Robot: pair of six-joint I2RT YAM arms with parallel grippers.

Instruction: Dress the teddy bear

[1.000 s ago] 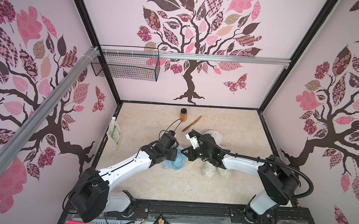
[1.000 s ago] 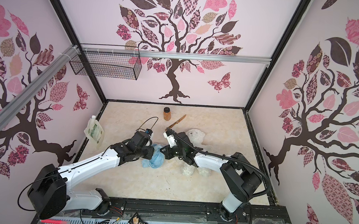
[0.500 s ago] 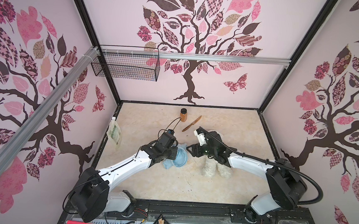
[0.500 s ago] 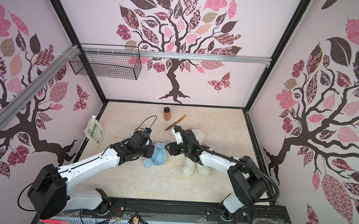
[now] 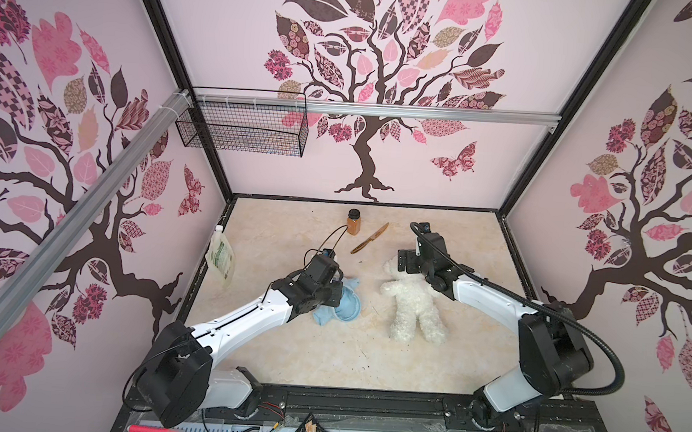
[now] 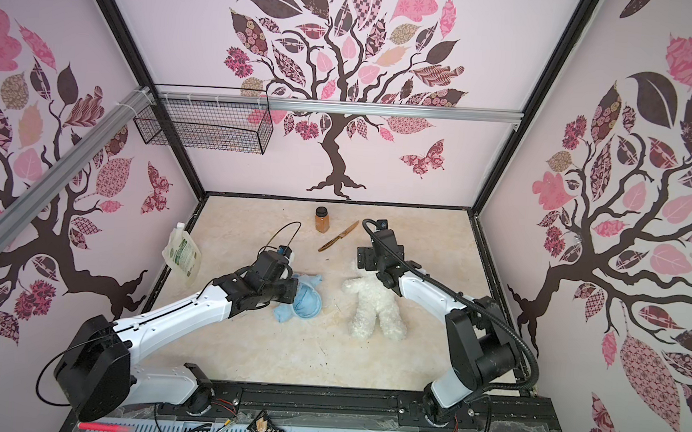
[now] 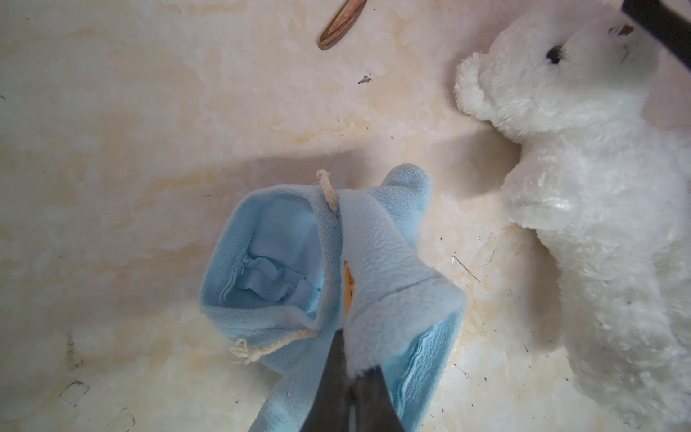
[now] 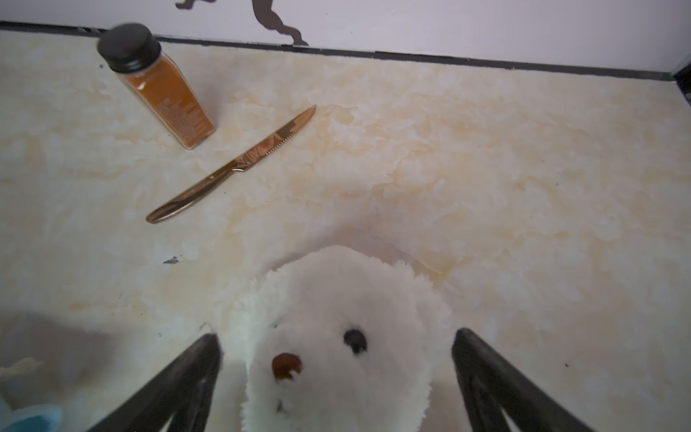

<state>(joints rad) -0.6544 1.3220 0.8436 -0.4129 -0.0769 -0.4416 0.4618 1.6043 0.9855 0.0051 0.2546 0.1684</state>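
Bare teddy bear [image 5: 411, 301] lies face-up right of centre, head far. Right gripper [image 8: 336, 334] spread wide astride its head. Left gripper [image 7: 346, 359] clamped on blue shirt [image 7: 374, 232] hem, just left. Risk: single pinch lets opening collapse; head grab blocks collar.

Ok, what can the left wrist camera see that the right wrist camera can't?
Only the left wrist view: the left gripper shut on the shirt, and the body of the bear. Only the right wrist view: the jar, the wall, and the right gripper open, a finger each side of the bear's head. Both: the bear's face, the knife, the table, a bit of shirt.
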